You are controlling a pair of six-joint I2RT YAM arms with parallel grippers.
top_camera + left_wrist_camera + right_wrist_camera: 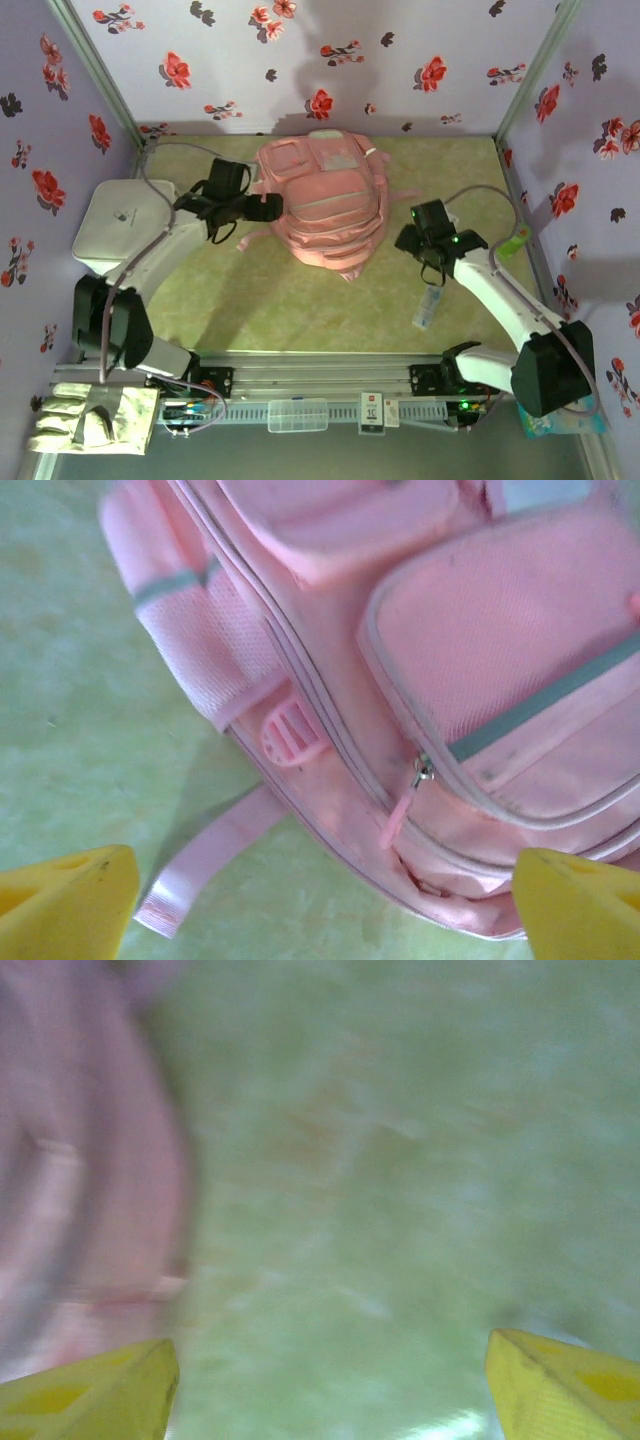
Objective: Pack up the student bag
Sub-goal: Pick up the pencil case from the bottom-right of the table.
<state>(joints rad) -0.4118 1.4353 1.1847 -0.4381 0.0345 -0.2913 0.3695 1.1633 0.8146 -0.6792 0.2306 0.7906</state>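
**Q:** One student bag [320, 205] in the top view, but how does it lie?
**A:** Mid-table, toward the far side, long axis running far to near with a slight slant. Two claws flank it. The left gripper [268, 208] is at its left flank, contact uncertain. The right gripper [432, 262] stands apart on the right, so the left arm is nearer. One white box [120, 225] sits at the left.

**Q:** Left wrist view?
**A:** Fingertips [60, 900] spread wide, released, holding nothing. The bag lies just ahead, showing one zip pull [405, 815] and one strap [205, 865].

**Q:** Right wrist view?
**A:** Blurred. Jaws wide, released, over bare table [400, 1160], with the bag to the left.
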